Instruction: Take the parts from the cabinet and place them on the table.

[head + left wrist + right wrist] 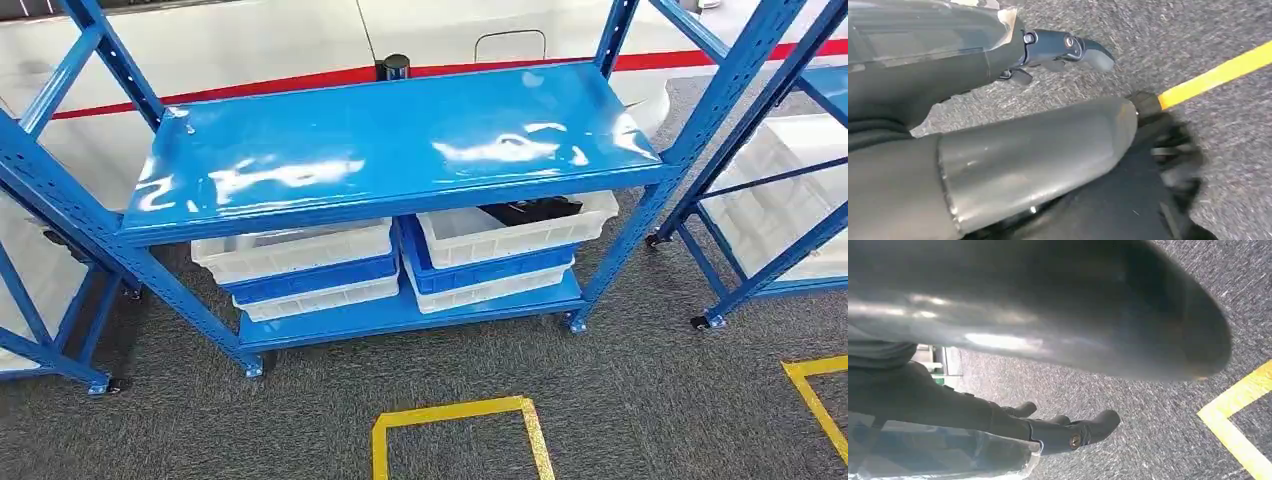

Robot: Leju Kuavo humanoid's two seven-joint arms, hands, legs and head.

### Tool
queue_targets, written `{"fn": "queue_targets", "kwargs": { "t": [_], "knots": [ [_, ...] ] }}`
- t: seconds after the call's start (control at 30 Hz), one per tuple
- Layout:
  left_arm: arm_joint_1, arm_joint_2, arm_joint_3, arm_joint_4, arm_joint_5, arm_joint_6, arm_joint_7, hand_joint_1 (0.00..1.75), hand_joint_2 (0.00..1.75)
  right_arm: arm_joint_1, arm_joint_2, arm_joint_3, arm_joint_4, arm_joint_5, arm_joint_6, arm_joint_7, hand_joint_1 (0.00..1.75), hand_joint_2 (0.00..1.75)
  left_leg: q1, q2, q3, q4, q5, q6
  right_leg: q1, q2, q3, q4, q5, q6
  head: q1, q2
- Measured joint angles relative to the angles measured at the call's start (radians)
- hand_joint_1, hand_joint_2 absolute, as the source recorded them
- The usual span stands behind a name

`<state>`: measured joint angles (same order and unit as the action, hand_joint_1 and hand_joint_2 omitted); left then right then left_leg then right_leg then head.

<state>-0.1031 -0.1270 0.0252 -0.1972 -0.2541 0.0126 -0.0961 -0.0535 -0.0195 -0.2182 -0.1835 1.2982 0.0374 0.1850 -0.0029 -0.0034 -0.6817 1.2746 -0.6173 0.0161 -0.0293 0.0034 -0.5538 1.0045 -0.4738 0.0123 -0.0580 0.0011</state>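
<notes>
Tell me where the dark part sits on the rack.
Head view: the dark part lies in the top white bin of the right-hand stack, under the blue shelf, beside the left stack's white bin.

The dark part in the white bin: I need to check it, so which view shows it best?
The head view: the dark part lies in the right top white bin under the blue shelf. Both wrist views face grey carpet instead.

bright overhead light | white glare on blue shelf [400, 140] | wrist views bright, motion-blurred
</notes>
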Motion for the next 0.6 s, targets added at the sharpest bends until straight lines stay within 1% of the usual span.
{"fn": "queue_targets", "kwargs": {
  "t": [0.03,0.07,0.1,0.13,0.17,0.2,0.23,0.27,0.3,0.33,0.37,0.4,0.43,0.47,0.5,0.53,0.57,0.6],
  "knots": [
    [0.002,0.000,0.003,0.000,0.000,0.000,0.003,0.00,0.00,0.002,0.000,0.000,0.000,0.000,0.000,0.000,0.00,0.00,0.005,0.000,-0.027,0.050,-0.011,-0.003,0.000,0.000,0.000,0.000,0.000,0.000,0.000,0.000],
    [0.004,0.000,0.005,0.000,0.000,0.002,0.005,0.00,0.00,0.002,0.000,0.000,0.000,0.001,0.000,0.000,0.00,0.00,0.009,0.000,-0.030,0.053,0.002,-0.005,-0.001,0.000,0.001,0.000,0.000,0.000,0.000,0.000],
    [0.005,0.001,0.006,0.000,0.000,0.003,0.005,0.00,0.00,0.003,0.000,0.000,0.000,0.002,0.000,0.000,0.00,0.00,0.013,0.000,-0.012,0.008,0.038,-0.006,-0.003,0.000,0.001,0.000,0.000,0.000,0.000,0.000],
    [0.005,0.002,0.006,0.000,0.000,0.003,0.005,0.00,0.00,0.003,0.000,0.000,0.000,0.003,0.000,0.000,0.00,0.00,0.016,0.001,0.029,-0.076,0.086,-0.006,-0.004,0.001,0.003,0.000,0.000,0.001,0.000,0.000],
    [0.003,0.003,0.007,0.000,-0.001,0.004,0.005,0.00,1.75,0.002,0.000,0.000,0.000,0.003,0.000,0.000,0.00,0.00,0.017,0.001,0.080,-0.177,0.131,-0.005,-0.006,0.002,0.006,0.000,-0.001,0.001,0.000,0.000],
    [0.003,0.003,0.007,0.000,-0.002,0.005,0.005,0.00,1.75,0.002,0.000,0.000,0.000,0.003,0.000,0.000,0.00,0.00,0.018,0.000,0.118,-0.248,0.152,-0.002,-0.005,0.003,0.007,0.000,-0.001,0.004,-0.001,0.000],
    [0.000,0.004,0.008,0.000,-0.002,0.007,0.005,0.00,1.75,0.002,0.000,0.000,0.000,0.003,-0.001,0.000,0.00,0.00,0.011,0.000,0.123,-0.264,0.141,0.000,0.003,0.003,0.005,0.002,-0.005,0.013,-0.002,0.000],
    [0.000,0.004,0.008,0.000,-0.002,0.008,0.006,0.00,1.75,0.001,0.000,0.000,0.000,0.003,-0.002,0.000,0.00,0.00,0.008,-0.002,0.120,-0.263,0.142,0.005,0.000,0.003,0.004,0.000,-0.003,0.020,0.001,0.000],
    [0.002,0.004,0.008,0.000,-0.002,0.008,0.012,0.00,1.75,0.002,0.000,0.000,0.000,0.005,-0.008,-0.001,0.00,0.00,0.004,-0.002,0.117,-0.262,0.141,0.010,-0.003,0.003,0.006,-0.003,-0.002,0.027,0.000,0.000],
    [0.004,0.005,0.010,0.000,-0.002,0.008,0.015,0.00,1.75,0.002,0.000,0.000,0.000,0.006,-0.013,-0.002,0.00,0.00,0.002,-0.002,0.117,-0.261,0.141,0.015,-0.004,0.003,0.008,-0.008,0.000,0.032,0.000,0.000],
    [0.005,0.006,0.011,0.000,-0.002,0.010,0.020,0.00,1.75,0.001,0.000,0.000,0.000,0.006,-0.019,-0.003,0.00,1.75,0.005,-0.002,0.123,-0.275,0.151,0.029,0.000,0.002,0.011,-0.009,-0.001,0.043,0.000,0.000],
    [0.005,0.007,0.013,0.000,-0.002,0.011,0.024,0.00,1.75,0.002,0.000,0.000,0.000,0.005,-0.024,-0.002,0.00,1.75,0.009,0.001,0.128,-0.280,0.157,0.037,-0.004,0.000,-0.003,0.013,-0.014,0.041,0.003,0.000],
    [0.005,0.008,0.015,0.000,-0.002,0.011,0.032,0.00,1.75,0.003,0.000,0.000,0.000,0.001,-0.026,0.004,0.00,1.75,0.009,0.003,0.127,-0.281,0.158,0.045,-0.001,-0.001,-0.025,0.061,-0.044,0.032,0.007,0.000],
    [0.005,0.008,0.016,0.000,0.002,0.010,0.050,0.00,1.75,0.006,0.002,0.000,0.000,-0.013,-0.026,0.015,0.00,1.75,0.006,0.004,0.126,-0.281,0.158,0.048,0.000,-0.001,-0.067,0.147,-0.084,0.022,0.016,0.000],
    [0.007,0.009,0.019,-0.002,0.006,0.010,0.065,0.00,1.75,0.013,0.002,0.000,0.000,-0.034,-0.024,0.023,0.00,1.75,0.002,0.005,0.125,-0.281,0.157,0.051,0.001,-0.001,-0.113,0.244,-0.122,0.017,0.018,0.000],
    [0.011,0.012,0.021,-0.009,0.014,0.010,0.072,0.00,1.75,0.021,0.002,0.000,0.001,-0.062,-0.021,0.027,0.00,1.75,-0.003,0.005,0.125,-0.280,0.157,0.052,0.002,-0.001,-0.144,0.311,-0.141,0.018,0.019,0.000],
    [0.015,0.015,0.021,-0.017,0.019,0.009,0.076,0.00,1.75,0.033,0.002,0.000,0.002,-0.091,-0.020,0.027,0.00,1.75,-0.006,0.005,0.126,-0.280,0.156,0.052,0.002,-0.001,-0.154,0.330,-0.140,0.023,0.019,0.000],
    [0.016,0.017,0.021,-0.027,0.025,0.008,0.077,0.00,1.75,0.045,0.002,0.001,0.003,-0.126,-0.020,0.027,0.00,1.75,-0.008,0.002,0.127,-0.280,0.156,0.053,0.002,-0.001,-0.138,0.298,-0.123,0.030,0.019,0.000]
  ]
}}
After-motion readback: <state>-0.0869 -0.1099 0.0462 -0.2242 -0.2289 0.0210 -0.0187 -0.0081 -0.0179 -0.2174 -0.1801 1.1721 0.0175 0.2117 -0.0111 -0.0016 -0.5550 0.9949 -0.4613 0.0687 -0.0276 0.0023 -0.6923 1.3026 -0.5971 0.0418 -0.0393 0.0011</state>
